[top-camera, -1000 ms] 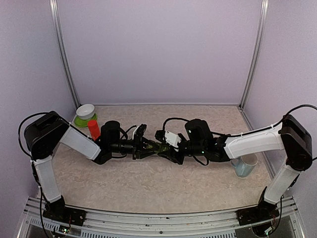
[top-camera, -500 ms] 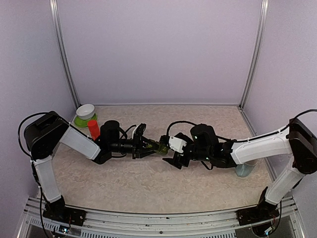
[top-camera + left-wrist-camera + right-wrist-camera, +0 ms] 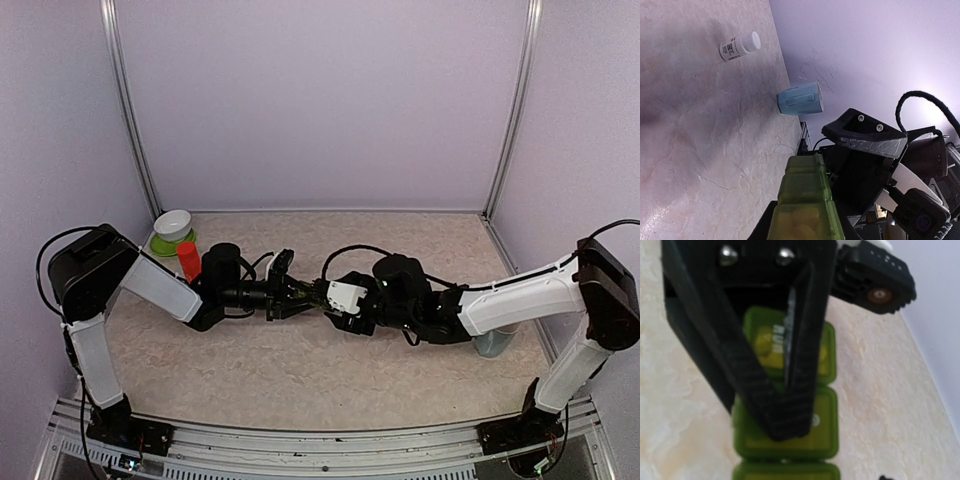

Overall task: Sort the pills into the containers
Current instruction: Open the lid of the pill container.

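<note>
The containers (image 3: 312, 296), a green strip of three joined lidded compartments, are held just above the table centre. My left gripper (image 3: 297, 296) is shut on one end of the strip, which fills the bottom of the left wrist view (image 3: 805, 200). My right gripper (image 3: 326, 300) is partly open and closing. In the right wrist view the right gripper's tip (image 3: 790, 426) rests on the lid of the middle compartment (image 3: 790, 440). Yellow pills (image 3: 765, 342) show through the compartment beyond it. The right gripper's black body (image 3: 865, 150) stands beside the strip in the left wrist view.
A white bowl (image 3: 173, 224) on a green plate and a red bottle (image 3: 188, 260) stand at the back left. A pale blue mug (image 3: 495, 340) sits behind my right forearm. The left wrist view also shows the mug (image 3: 801, 99) and a white pill bottle (image 3: 740, 46) standing upright.
My right gripper drew back to the right from the strip, then came back left onto it. My left gripper has kept hold of the strip in place.
</note>
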Motion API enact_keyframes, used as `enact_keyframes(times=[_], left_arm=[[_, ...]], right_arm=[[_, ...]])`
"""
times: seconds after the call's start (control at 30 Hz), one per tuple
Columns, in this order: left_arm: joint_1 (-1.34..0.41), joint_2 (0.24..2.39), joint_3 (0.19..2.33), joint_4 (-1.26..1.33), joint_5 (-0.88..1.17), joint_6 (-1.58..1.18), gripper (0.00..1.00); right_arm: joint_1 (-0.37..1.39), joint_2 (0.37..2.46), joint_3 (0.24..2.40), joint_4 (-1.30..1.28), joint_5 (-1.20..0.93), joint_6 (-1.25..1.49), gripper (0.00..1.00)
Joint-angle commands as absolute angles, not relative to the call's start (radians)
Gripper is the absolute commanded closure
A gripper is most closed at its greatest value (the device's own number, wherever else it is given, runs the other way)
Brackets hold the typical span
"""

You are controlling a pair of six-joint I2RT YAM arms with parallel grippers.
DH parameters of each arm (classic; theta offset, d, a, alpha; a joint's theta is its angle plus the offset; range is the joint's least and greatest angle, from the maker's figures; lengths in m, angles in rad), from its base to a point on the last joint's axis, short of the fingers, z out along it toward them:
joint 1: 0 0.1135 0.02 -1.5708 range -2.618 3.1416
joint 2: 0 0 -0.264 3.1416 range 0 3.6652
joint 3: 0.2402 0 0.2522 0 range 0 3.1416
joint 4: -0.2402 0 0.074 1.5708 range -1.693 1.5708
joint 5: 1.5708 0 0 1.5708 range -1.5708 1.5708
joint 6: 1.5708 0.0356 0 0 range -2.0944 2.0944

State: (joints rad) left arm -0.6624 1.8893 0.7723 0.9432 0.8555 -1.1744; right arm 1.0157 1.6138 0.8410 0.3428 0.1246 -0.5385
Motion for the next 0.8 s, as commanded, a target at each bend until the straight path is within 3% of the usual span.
enact_keyframes(times=[0.0,0.3,0.47,0.77], left_arm=[[-0.656,1.864,0.762,0.961,0.846,-1.170,0.79],[-0.652,1.864,0.753,0.976,0.842,-1.176,0.79],[-0.649,1.862,0.746,0.988,0.841,-1.184,0.79],[-0.647,1.861,0.742,0.995,0.840,-1.187,0.79]], right_arm=[[1.039,1.639,0.877,0.347,0.165,-0.555,0.39],[1.049,1.655,0.888,0.321,0.178,-0.545,0.53],[1.049,1.652,0.884,0.311,0.191,-0.537,0.49],[1.049,1.658,0.880,0.303,0.197,-0.529,0.50]])
